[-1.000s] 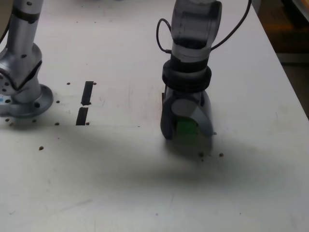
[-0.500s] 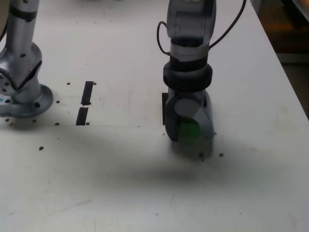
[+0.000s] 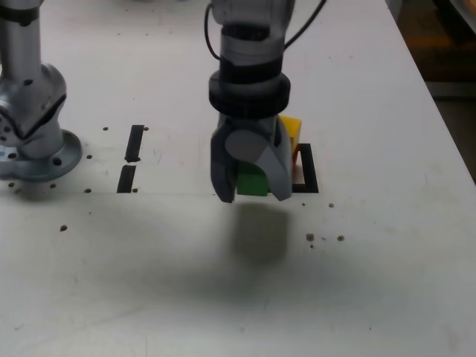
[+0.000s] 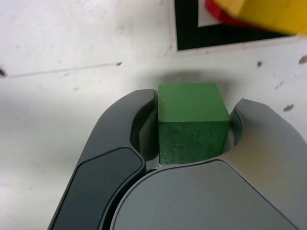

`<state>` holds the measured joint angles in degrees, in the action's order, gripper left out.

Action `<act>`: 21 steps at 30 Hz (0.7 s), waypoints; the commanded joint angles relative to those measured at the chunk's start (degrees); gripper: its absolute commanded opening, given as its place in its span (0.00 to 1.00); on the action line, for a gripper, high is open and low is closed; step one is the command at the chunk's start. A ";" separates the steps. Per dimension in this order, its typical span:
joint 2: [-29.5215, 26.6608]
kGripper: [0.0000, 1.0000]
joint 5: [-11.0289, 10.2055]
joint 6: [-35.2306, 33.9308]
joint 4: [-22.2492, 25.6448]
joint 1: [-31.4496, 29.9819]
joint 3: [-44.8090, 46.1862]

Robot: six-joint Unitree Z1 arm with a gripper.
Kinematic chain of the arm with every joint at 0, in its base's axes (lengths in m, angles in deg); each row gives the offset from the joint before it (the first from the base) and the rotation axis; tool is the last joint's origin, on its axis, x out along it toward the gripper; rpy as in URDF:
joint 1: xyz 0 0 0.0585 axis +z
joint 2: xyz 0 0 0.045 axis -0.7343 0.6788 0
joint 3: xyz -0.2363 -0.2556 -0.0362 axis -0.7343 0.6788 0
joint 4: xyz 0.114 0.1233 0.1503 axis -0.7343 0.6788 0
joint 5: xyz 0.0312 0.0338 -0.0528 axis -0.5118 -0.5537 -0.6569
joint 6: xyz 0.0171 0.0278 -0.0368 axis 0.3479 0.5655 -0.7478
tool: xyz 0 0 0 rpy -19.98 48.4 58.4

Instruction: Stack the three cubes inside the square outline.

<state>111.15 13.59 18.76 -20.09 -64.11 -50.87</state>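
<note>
My gripper (image 3: 251,195) is shut on the green cube (image 3: 251,182) and holds it a little above the white table, its shadow lying below it. In the wrist view the green cube (image 4: 192,122) sits squeezed between the two grey fingers of the gripper (image 4: 194,101). Just behind the gripper, toward the exterior view's right, the yellow cube (image 3: 291,130) rests on the red cube (image 3: 296,159) inside the square outline (image 3: 309,175). The wrist view catches a corner of the square outline (image 4: 187,28) with the red cube (image 4: 219,14) and the yellow cube (image 4: 268,12) at the picture's edge.
The arm's metal base (image 3: 33,149) stands at the exterior view's left. Two short black tape strips (image 3: 134,143) lie beside it. Small dark specks (image 3: 325,238) dot the table near the outline. The table's edge (image 3: 439,111) runs along the exterior view's right.
The gripper closed on the green cube, lifted it off the table and carried it toward the exterior view's left, uncovering the yellow and red cubes in the outline.
</note>
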 commanded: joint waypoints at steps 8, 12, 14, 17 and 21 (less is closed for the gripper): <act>-6.60 0.11 -1.86 -2.78 10.46 -1.60 -3.48; -8.25 0.11 -3.89 -2.80 15.63 -1.58 -6.66; -8.59 0.10 -4.99 -2.37 18.12 -1.42 -8.84; -8.33 0.10 -6.05 -0.61 21.13 -0.69 -12.36; -6.83 0.10 -6.25 3.40 23.51 1.36 -16.23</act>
<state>103.79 7.31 21.65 3.21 -63.09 -66.71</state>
